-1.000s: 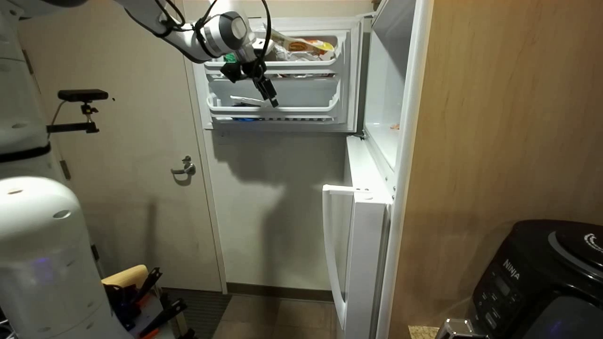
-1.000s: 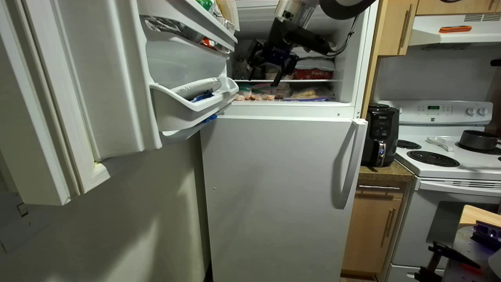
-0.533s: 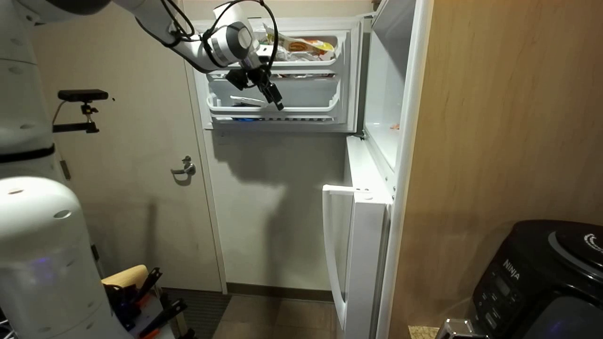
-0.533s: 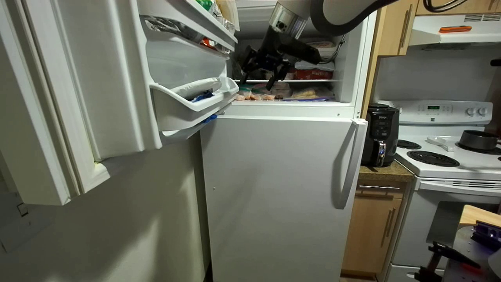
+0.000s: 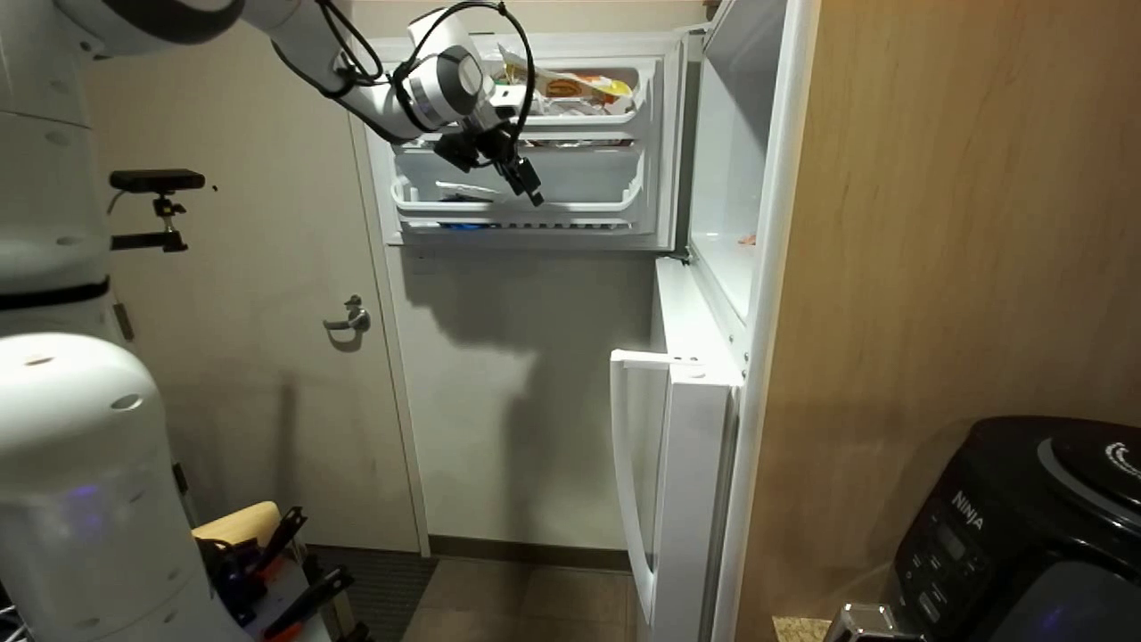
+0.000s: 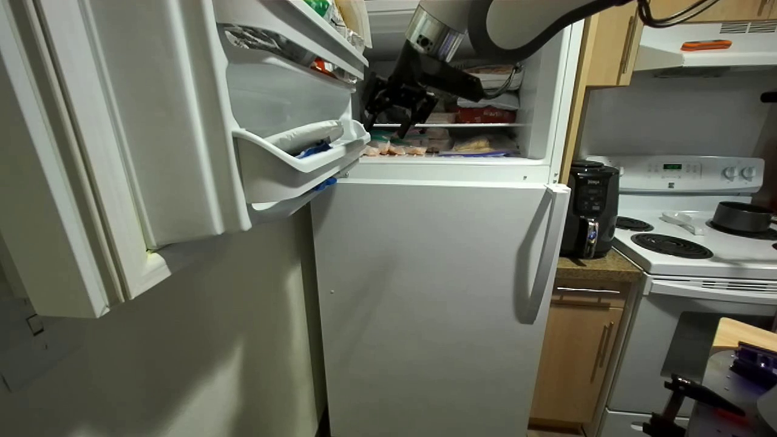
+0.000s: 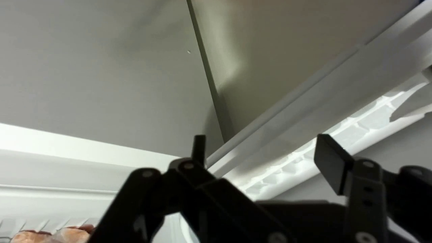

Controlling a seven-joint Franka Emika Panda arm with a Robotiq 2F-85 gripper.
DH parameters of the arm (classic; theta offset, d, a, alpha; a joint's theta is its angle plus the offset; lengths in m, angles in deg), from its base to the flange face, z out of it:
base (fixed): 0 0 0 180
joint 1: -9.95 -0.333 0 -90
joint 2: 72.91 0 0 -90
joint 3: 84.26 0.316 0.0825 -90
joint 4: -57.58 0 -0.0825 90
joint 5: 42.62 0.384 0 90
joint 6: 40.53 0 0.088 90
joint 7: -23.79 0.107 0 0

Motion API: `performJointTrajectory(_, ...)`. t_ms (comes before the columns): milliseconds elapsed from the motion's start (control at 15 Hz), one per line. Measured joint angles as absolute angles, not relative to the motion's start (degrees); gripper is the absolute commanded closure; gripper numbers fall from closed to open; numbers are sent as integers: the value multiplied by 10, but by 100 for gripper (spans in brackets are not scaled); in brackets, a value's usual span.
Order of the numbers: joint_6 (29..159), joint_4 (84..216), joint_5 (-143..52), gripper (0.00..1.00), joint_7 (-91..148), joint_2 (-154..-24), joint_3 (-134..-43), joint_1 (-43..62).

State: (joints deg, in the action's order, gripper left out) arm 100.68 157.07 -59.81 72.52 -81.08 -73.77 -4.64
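My black gripper (image 7: 265,157) stands open in the wrist view, its two pads well apart and nothing between them. In an exterior view the gripper (image 6: 386,126) hangs at the mouth of the open freezer, near the lower door bin (image 6: 291,176); whether it touches the bin cannot be told there. That bin holds a white wrapped package (image 6: 306,136) and something blue. Bagged pinkish food (image 6: 397,149) lies on the freezer floor behind the fingers, and shows again as orange pieces (image 7: 50,235) low in the wrist view.
The freezer door (image 5: 664,143) is swung wide, with packets (image 5: 584,89) in its upper bin. Below, the fridge door (image 6: 425,291) is closed. A wire shelf (image 6: 485,125) bears more packages. A black air fryer (image 6: 593,206) and a stove (image 6: 686,243) stand beside the fridge.
The gripper has shifted across the freezer mouth toward the door bins, staying at about the same height. Its jaws look a little narrower than before. Doors and food have stayed put.
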Motion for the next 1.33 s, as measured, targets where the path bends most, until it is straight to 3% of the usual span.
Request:
performJointTrajectory(533,1020,1555,-599,98,726,-835,-753,-69)
performJointTrajectory(1333,1063,1531,-661,100,820,-844,-784,-85)
